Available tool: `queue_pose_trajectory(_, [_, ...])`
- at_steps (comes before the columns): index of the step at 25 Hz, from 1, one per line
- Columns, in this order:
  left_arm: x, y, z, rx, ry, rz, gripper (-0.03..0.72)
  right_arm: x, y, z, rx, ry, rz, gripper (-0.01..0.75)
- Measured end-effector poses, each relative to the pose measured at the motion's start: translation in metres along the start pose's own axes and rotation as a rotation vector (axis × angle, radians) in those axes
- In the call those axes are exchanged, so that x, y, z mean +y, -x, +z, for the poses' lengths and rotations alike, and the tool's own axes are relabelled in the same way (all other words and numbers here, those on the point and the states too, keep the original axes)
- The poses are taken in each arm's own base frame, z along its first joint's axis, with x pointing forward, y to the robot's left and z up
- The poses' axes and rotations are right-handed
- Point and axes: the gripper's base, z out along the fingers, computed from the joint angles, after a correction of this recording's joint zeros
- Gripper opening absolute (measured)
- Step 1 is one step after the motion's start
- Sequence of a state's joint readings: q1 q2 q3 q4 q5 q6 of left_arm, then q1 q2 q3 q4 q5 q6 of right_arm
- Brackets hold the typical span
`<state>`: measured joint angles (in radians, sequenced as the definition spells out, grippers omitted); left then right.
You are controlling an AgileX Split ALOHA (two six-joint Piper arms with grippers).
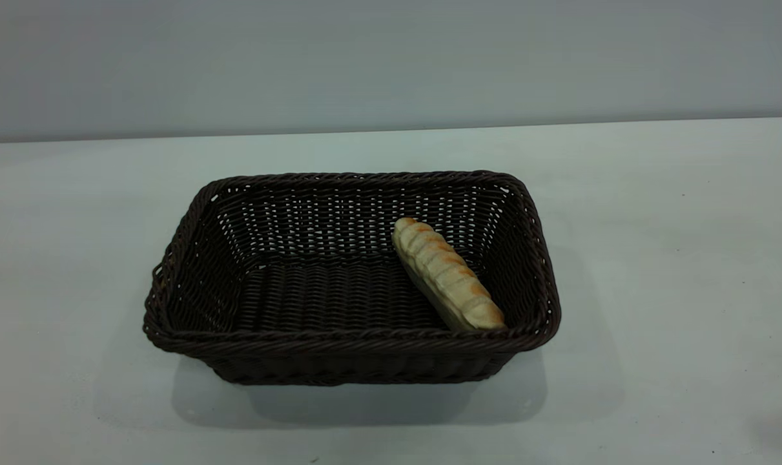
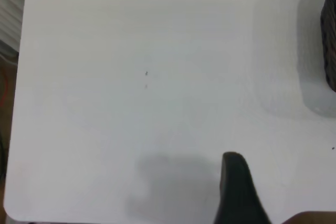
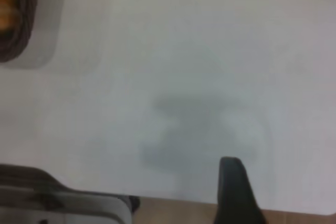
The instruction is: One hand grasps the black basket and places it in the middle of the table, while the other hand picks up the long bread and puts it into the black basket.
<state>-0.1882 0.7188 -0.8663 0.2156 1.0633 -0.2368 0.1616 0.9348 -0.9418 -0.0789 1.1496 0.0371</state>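
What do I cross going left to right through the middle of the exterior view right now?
Bare table → left rim of the black basket → its empty woven floor → the long bread lying inside, toward the right end → the basket's right rim → bare table again. Neither arm shows in this view.

Soft even light, blurry wrist views

My dark brown-black woven basket (image 1: pixel 352 349), openwork sides pierced by pale gaps, holds a cream loaf (image 1: pixel 447 274) with golden-orange crosswise ridges, on a plain white-grey tabletop (image 1: pixel 675 271) flecked with tiny dark specks. One black finger (image 2: pixel 239 192) shows.
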Motion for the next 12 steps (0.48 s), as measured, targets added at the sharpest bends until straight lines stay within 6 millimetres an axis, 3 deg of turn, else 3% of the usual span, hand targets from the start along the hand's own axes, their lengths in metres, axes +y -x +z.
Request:
queue_pose_trajectory(7, [0.013,-0.053,-0.022,-0.145,-0.02,-0.042,0.521,-0.003,-0.078,-0.028,-0.178,-0.011,-0.007,0.438])
queue_pose_trajectory(12, [0.021,-0.088,-0.032,-0.252,-0.036,-0.07,0.521,-0.003,-0.116,-0.025,-0.247,-0.015,-0.022,0.438])
